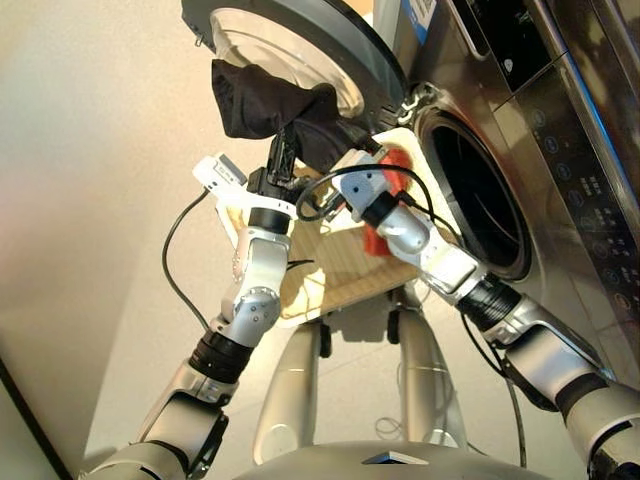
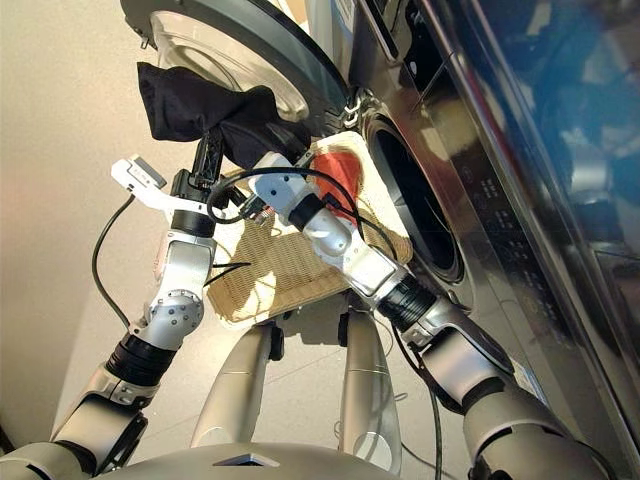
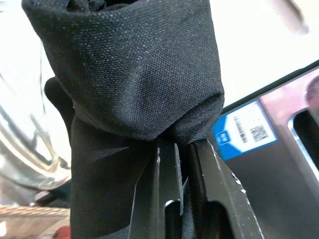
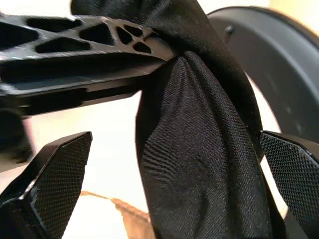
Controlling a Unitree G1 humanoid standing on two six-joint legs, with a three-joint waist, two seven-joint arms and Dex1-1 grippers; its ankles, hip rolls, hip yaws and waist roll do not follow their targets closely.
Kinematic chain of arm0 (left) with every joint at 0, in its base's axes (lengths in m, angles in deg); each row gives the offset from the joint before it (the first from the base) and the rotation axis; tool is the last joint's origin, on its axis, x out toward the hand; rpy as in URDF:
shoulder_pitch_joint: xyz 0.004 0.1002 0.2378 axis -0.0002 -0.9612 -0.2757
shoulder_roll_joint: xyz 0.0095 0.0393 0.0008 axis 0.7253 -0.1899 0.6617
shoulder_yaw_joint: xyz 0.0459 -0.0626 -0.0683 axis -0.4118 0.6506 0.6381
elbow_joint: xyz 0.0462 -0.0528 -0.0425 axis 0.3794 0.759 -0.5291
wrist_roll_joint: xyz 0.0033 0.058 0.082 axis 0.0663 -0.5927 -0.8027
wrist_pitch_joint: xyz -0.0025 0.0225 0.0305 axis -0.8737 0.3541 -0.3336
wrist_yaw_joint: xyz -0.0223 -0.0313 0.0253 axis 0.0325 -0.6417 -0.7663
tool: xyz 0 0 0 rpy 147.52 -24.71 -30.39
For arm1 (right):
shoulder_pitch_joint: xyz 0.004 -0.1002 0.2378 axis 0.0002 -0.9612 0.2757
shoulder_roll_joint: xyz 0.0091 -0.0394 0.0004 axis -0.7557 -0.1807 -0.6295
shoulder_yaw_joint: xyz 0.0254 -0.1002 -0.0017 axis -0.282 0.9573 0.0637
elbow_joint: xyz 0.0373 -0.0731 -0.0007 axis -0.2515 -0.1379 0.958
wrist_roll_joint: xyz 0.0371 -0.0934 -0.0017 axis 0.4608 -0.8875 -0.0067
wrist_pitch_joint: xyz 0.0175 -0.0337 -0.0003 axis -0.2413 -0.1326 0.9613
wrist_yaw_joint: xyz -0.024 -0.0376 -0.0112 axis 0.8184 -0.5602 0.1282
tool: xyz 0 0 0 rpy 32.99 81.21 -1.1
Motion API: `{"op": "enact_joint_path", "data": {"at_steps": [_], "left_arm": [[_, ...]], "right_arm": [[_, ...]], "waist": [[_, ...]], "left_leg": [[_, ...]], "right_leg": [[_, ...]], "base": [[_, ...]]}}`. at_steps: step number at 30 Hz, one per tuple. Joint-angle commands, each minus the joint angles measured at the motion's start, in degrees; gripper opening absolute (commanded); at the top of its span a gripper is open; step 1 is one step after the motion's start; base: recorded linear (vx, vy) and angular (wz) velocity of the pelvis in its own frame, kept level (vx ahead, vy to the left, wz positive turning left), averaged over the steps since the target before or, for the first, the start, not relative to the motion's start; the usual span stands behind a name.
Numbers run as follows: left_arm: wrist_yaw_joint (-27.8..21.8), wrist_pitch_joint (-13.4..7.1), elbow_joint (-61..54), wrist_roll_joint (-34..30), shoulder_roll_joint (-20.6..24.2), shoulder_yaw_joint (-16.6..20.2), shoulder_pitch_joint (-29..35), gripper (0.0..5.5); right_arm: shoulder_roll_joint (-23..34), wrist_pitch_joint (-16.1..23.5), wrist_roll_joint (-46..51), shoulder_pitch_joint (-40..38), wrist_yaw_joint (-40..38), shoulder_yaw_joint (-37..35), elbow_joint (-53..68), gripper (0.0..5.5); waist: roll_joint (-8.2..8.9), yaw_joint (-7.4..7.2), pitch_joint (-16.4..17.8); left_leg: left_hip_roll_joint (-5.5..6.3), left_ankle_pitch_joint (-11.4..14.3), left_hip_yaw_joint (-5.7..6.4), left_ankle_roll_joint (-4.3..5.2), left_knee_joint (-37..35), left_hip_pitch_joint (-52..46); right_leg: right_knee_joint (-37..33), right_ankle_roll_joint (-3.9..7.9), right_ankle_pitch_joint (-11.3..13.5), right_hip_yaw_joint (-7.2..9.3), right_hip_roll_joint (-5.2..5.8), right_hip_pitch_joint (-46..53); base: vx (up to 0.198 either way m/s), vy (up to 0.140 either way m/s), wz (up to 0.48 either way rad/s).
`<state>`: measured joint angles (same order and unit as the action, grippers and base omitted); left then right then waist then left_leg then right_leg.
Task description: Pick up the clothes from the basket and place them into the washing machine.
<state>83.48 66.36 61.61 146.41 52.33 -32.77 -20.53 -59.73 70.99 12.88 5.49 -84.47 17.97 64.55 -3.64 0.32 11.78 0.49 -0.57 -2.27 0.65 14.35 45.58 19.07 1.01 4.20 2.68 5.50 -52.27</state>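
My left gripper (image 1: 285,152) is shut on the black cloth (image 1: 262,98) and holds it up in front of the washing machine's open round door (image 1: 300,30). In the left wrist view the black cloth (image 3: 134,84) bunches over the closed fingers (image 3: 167,189). My right gripper (image 4: 174,174) is open, with the hanging black cloth (image 4: 199,149) between its pads but apart from them. A coral red cloth (image 1: 397,166) lies in the cream woven basket (image 1: 340,270), partly hidden under my right arm. The drum opening (image 1: 480,190) gapes dark just right of the basket.
The basket rests on the floor close against the machine's front. A dark control panel (image 1: 590,170) runs along the right. Cables (image 1: 180,250) loop off both wrists. Pale floor (image 1: 90,200) lies to the left.
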Motion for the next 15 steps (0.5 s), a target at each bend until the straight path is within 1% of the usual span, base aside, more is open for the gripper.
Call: {"op": "enact_joint_path", "data": {"at_steps": [1,4,5,7,12,13,14,15], "left_arm": [[-2.4,-3.7,-10.9,-1.4,3.2,-0.4,0.4,0.0],[-2.3,-3.5,-11.5,-1.2,3.2,-0.3,0.3,0.0],[-2.3,-3.3,-11.8,-1.1,3.2,-0.7,0.5,0.0],[-2.2,-3.3,-12.1,-1.0,3.0,-0.7,0.6,0.0],[-1.9,-2.7,-12.2,-1.4,3.3,-0.8,0.6,0.0],[-1.9,-2.6,-12.2,-1.4,3.3,-0.7,0.6,0.0],[-1.8,-2.6,-12.2,-1.5,3.4,-0.7,0.6,0.0],[-1.8,-2.6,-12.2,-1.5,3.3,-0.7,0.6,0.0]], "right_arm": [[-3.4,0.8,-1.7,4.1,-3.1,-2.3,-0.2,5.5],[-2.5,-0.2,-3.9,4.4,-4.5,-3.6,0.1,5.5],[-2.2,-0.5,-4.3,4.4,-5.1,-3.8,0.2,5.5],[-1.7,-1.0,-4.5,4.0,-5.0,-4.3,0.7,5.5],[-0.9,-1.6,-4.4,3.4,-4.9,-4.8,2.3,5.5],[-0.7,-1.6,-3.9,2.8,-4.7,-4.9,2.9,3.41],[-0.6,-1.7,-3.7,2.4,-4.4,-5.0,3.5,1.01],[-0.5,-1.7,-3.7,2.4,-4.4,-5.0,3.5,0.0]], "waist": [[0.6,2.57,-3.3],[0.62,2.51,-3.3],[0.52,2.31,-3.2],[0.55,2.07,-3.2],[0.79,1.88,-3.2],[0.83,1.83,-3.2],[0.82,1.78,-3.2],[0.82,1.79,-3.2]], "left_leg": [[1.55,3.0,0.94,-3.22,0.2,1.9],[1.64,3.0,0.96,-3.27,0.3,2.1],[1.58,3.0,1.29,-3.16,0.3,1.9],[1.6,3.0,1.3,-3.1,0.2,1.7],[1.76,3.2,1.28,-3.35,0.9,2.5],[1.74,3.2,1.37,-3.36,1.0,2.6],[1.73,3.2,1.37,-3.35,0.9,2.6],[1.73,3.2,1.36,-3.35,0.9,2.6]], "right_leg": [[-3.6,1.04,0.8,1.8,-0.6,0.9],[-3.5,1.0,0.8,1.8,-0.68,0.8],[-3.1,0.86,0.6,1.3,-0.85,0.7],[-3.4,0.87,0.6,1.24,-0.87,1.0],[-3.2,0.77,0.7,1.2,-0.96,0.5],[-3.2,0.76,0.7,1.14,-0.96,0.4],[-3.2,0.76,0.7,1.11,-0.98,0.4],[-3.2,0.76,0.7,1.1,-0.98,0.5]], "base": [[0.0,0.0,0.0],[0.0,0.0,0.0],[0.0,0.0,0.0],[0.0,0.0,0.0],[0.0,0.0,0.0],[0.0,0.0,0.0],[0.0,0.0,0.0],[0.0,0.0,0.0]]}}
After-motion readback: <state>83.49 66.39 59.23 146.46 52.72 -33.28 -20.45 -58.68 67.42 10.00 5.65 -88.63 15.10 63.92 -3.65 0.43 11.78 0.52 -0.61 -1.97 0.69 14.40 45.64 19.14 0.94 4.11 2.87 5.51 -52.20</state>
